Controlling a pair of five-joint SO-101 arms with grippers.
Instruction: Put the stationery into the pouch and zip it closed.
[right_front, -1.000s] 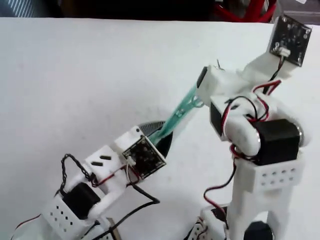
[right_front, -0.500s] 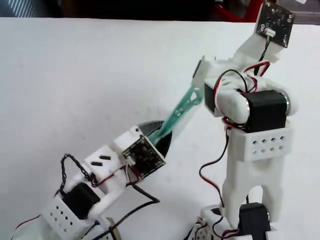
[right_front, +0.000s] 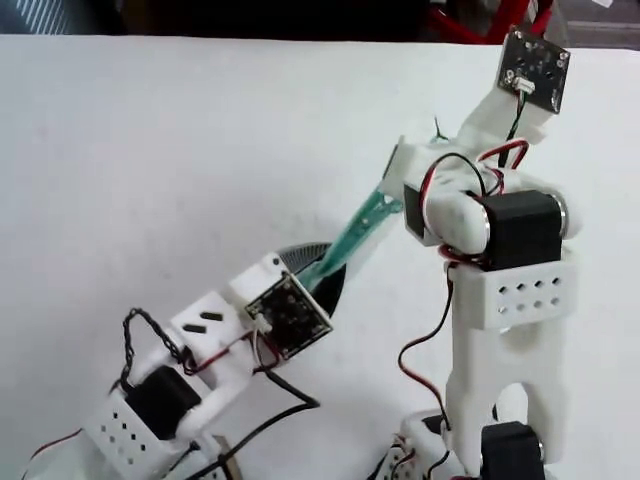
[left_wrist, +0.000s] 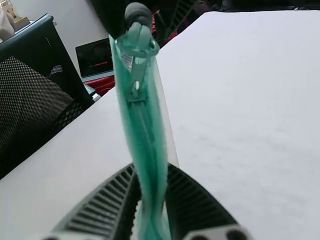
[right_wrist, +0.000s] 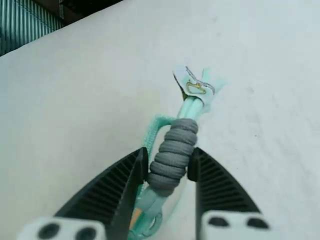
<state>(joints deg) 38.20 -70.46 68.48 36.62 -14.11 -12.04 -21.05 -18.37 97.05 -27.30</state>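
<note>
Pouch (right_front: 355, 235) hangs at a slant over the table (right_front: 150, 150), spanning both arms. We see the left gripper (left_wrist: 151, 175) clamped on its lower end, and the right gripper (right_wrist: 168, 155) pinched tight on the grey zipper pull (right_wrist: 172, 165) at the upper end.

The right arm (right_front: 500, 240) is drawing itself up taller over its base, its motor block lifting and swinging in toward the left gripper (left_wrist: 150, 170), and its wrist camera board (right_front: 535, 65) is leaning over the same way. The right gripper (right_wrist: 167, 154), clamped on the grey zipper cord (right_wrist: 175, 142), is shifting a little nearer the left gripper. The green pouch (right_front: 355, 232) strung between the two now rises at a steeper slant, with a shorter stretch showing between them.
</note>
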